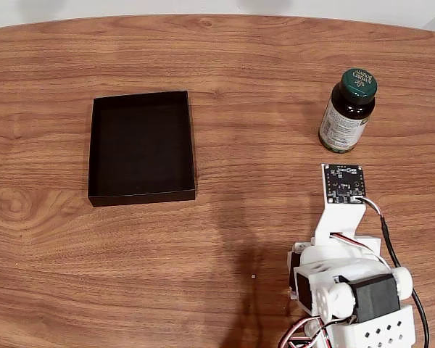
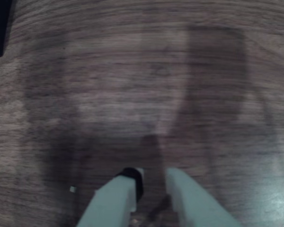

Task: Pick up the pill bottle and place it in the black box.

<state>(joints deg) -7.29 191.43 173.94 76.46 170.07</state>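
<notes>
Fixed view: pill bottle (image 1: 347,111), black box (image 1: 141,147).

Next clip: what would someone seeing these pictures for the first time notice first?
In the fixed view, the black box lies open and empty at left of the wooden table. The pill bottle stands upright at right, apart from it, just beyond the white arm. In the wrist view, the tool hangs over bare wood, its fingers slightly parted, holding nothing.

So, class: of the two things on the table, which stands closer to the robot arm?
The pill bottle, upright with its green cap, just beyond the arm in the fixed view; the black box lies far off to the left.
</notes>
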